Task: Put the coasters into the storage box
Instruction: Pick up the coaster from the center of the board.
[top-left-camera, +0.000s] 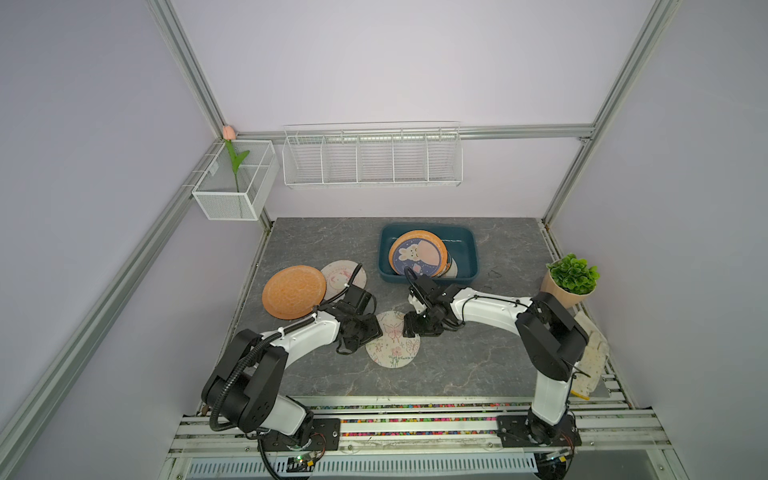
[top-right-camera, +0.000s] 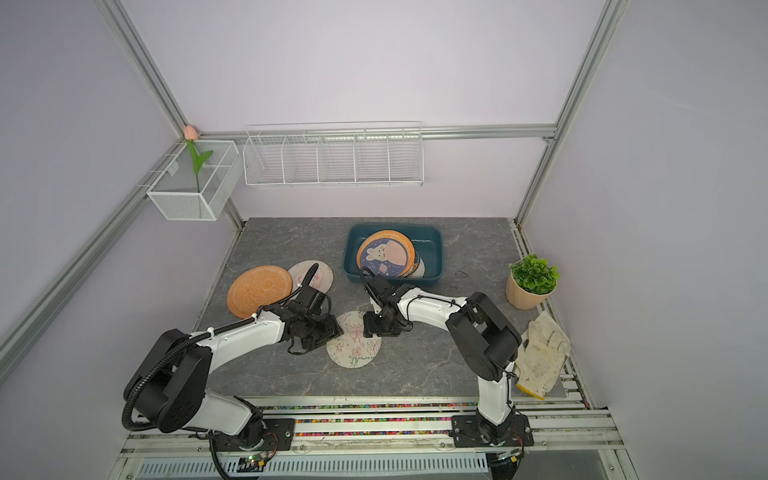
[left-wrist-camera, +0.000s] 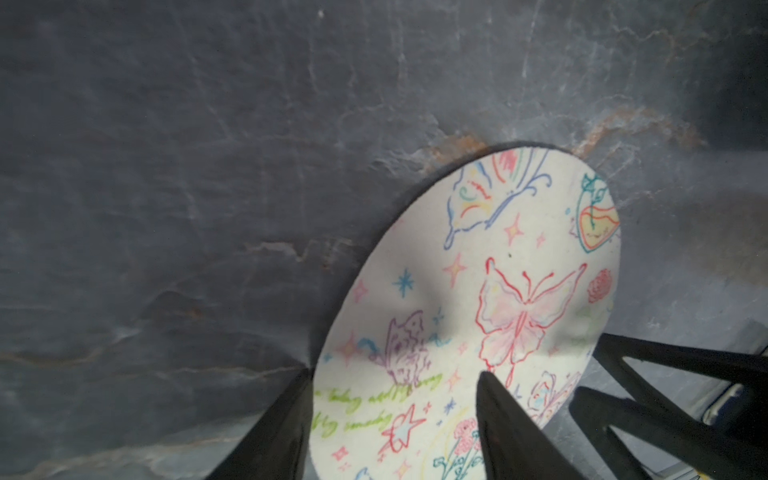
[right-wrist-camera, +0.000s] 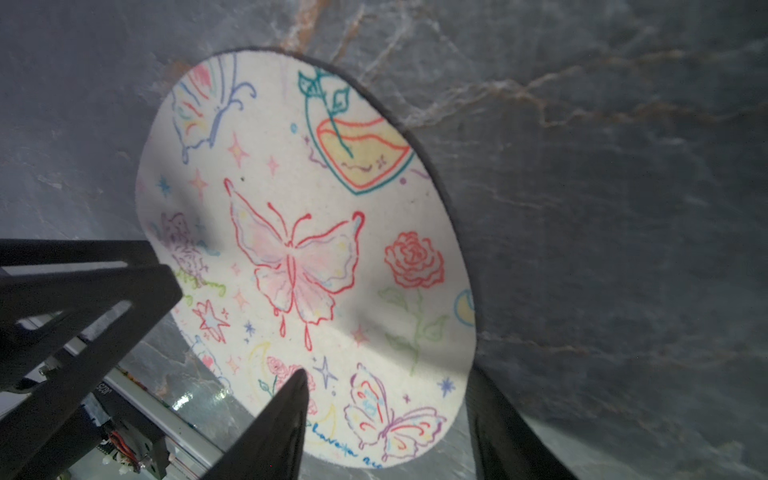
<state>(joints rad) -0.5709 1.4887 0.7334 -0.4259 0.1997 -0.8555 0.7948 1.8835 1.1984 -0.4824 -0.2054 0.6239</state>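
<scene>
We see the butterfly coaster (top-left-camera: 392, 340) lying on the dark stone-patterned table (top-left-camera: 478, 365), at the middle of both top views, with both arms bent in over it. The left gripper (left-wrist-camera: 395, 374) meets its left edge. In the left wrist view the jaws are spread, one finger (left-wrist-camera: 503, 419) over the printed face and the other (left-wrist-camera: 286, 419) just outside the rim. The right gripper (right-wrist-camera: 386, 372) stands at the coaster's upper right edge in the top views, and its jaws are also spread: one finger (right-wrist-camera: 286, 415) over the print, the other (right-wrist-camera: 494, 415) beyond the rim. Soft shadowed ripples cross the coaster's face, but we cannot tell whether either gripper has pinched it.

The storage box (top-left-camera: 428, 227) sits above and slightly right of centre. It holds a leaning stack topped by a bunny coaster (top-left-camera: 415, 254), with an orange one (top-left-camera: 419, 236) showing behind it.

Two coasters are still outside the box, left of centre: an orange coaster (top-left-camera: 294, 297) and a pale pink-print coaster (top-left-camera: 347, 276), which the orange one overlaps.

At the right edge stand a potted plant (top-left-camera: 572, 277) and — lower down — a white glove (top-right-camera: 540, 357). On the back wall hangs a wire rack (top-left-camera: 372, 160), and on the left wall a mesh basket (top-left-camera: 232, 189) holding a tulip (top-left-camera: 229, 133).
</scene>
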